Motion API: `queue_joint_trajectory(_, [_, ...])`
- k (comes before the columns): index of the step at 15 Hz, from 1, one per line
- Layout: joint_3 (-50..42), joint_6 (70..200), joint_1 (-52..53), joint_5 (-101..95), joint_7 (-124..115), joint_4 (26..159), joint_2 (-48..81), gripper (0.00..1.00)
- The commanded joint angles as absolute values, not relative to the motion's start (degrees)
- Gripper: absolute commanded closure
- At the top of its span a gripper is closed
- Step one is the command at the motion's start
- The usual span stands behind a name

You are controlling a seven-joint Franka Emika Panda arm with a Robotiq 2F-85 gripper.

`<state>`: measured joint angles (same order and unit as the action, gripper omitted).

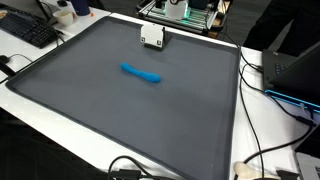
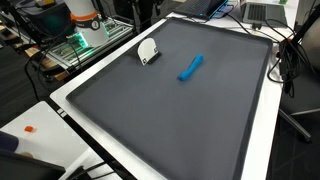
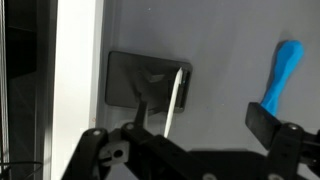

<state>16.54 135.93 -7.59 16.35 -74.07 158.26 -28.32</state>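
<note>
A blue marker-like stick (image 1: 141, 73) (image 2: 190, 68) lies on the dark grey mat (image 1: 120, 115) (image 2: 170, 115) in both exterior views. Near the mat's back edge stands a small white stand on a dark base (image 1: 152, 37) (image 2: 148, 50). In the wrist view my gripper (image 3: 200, 118) hangs above the mat, open, with nothing between its fingers. The dark base (image 3: 135, 75) with its thin white plate lies just beyond the left finger (image 3: 142, 112). The blue stick (image 3: 280, 72) lies beyond the right finger (image 3: 262, 120). Only the second exterior view shows the gripper.
The mat covers a white table (image 1: 265, 150). A keyboard (image 1: 30, 30) sits at one corner, a laptop (image 1: 300, 68) and cables (image 1: 262, 95) along one side. The robot base (image 2: 85, 20) and a rack with green lights (image 2: 75, 45) stand behind the white stand.
</note>
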Motion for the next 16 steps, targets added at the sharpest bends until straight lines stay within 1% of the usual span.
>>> queue_joint_trajectory(1, [14.9, 137.3, -7.8, 10.7, -79.5, 157.6, -21.4, 0.0])
queue_joint_trajectory(8, [9.9, 139.5, -5.5, 10.2, -78.7, 155.6, -11.8, 0.0])
queue_joint_trajectory(12, [7.8, 141.4, -4.1, 11.7, -78.1, 154.7, -9.7, 0.01])
queue_joint_trajectory(13, [7.4, 141.7, -3.8, 11.7, -78.2, 154.5, -9.3, 0.05])
queue_joint_trajectory(14, [7.1, 141.9, -3.5, 11.6, -78.2, 154.2, -8.9, 0.22])
queue_joint_trajectory(16, [6.7, 142.3, -3.3, 11.0, -78.6, 153.9, -7.9, 0.38])
